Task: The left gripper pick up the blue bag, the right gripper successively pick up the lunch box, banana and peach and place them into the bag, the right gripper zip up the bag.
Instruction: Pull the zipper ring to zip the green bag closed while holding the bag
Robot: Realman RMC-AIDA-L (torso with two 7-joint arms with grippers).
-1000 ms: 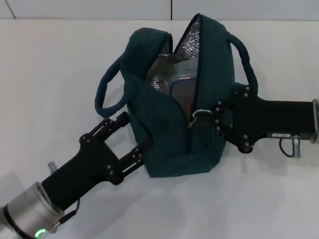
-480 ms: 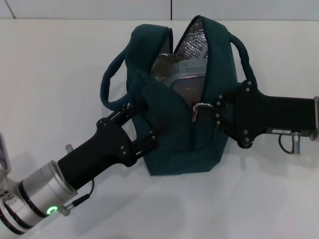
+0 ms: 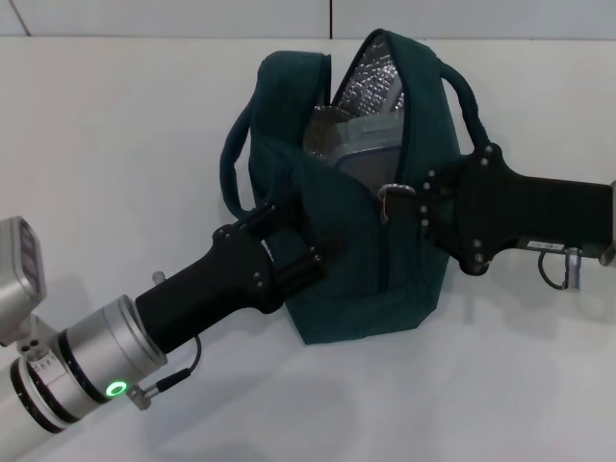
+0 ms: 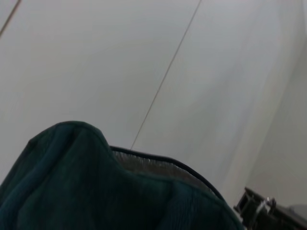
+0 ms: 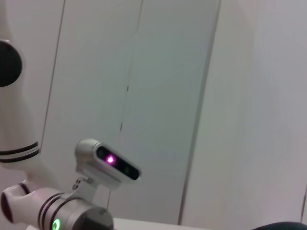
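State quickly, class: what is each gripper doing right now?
Left gripper: closing on the blue bag, at its side.
Right gripper: at the zipper pull; it is shut.

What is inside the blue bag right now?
Through the blue bag's open top, silver lining and the lunch box show. Fabric covers everything deeper, so banana or peach cannot be confirmed.

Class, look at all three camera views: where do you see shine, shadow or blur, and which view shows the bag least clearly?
Head view: the bag is sharp, its silver lining glints, and soft shadows fall on the table. Left wrist view: only blurred bag fabric fills the near edge. Right wrist view: least clear, hardly any bag, mostly wall panels and the other arm.
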